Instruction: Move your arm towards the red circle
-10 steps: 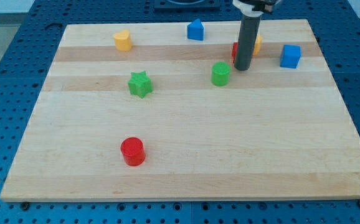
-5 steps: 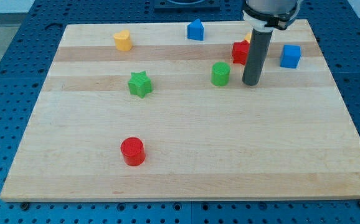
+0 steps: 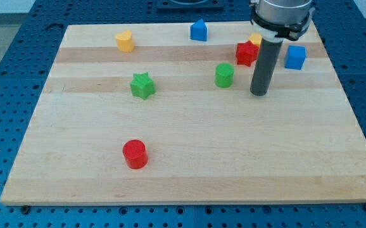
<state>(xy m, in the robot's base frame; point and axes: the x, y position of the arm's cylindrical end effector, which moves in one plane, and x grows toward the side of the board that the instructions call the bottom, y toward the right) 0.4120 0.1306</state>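
The red circle (image 3: 135, 154) is a short red cylinder on the wooden board (image 3: 189, 158), at the view's lower left. My tip (image 3: 259, 93) rests on the board at the upper right, far from the red circle. It stands just right of a green cylinder-like block (image 3: 224, 75) and below a red block (image 3: 246, 53).
A green star (image 3: 142, 85) lies left of centre. A yellow heart-shaped block (image 3: 125, 40) is at the upper left. A blue block (image 3: 199, 30) sits at the top. A yellow block (image 3: 255, 40) is partly hidden behind the rod. A blue cube (image 3: 295, 57) is at the right.
My tip has moved toward the view's bottom and slightly right, away from the red and yellow blocks. The red block now shows fully. No block has moved.
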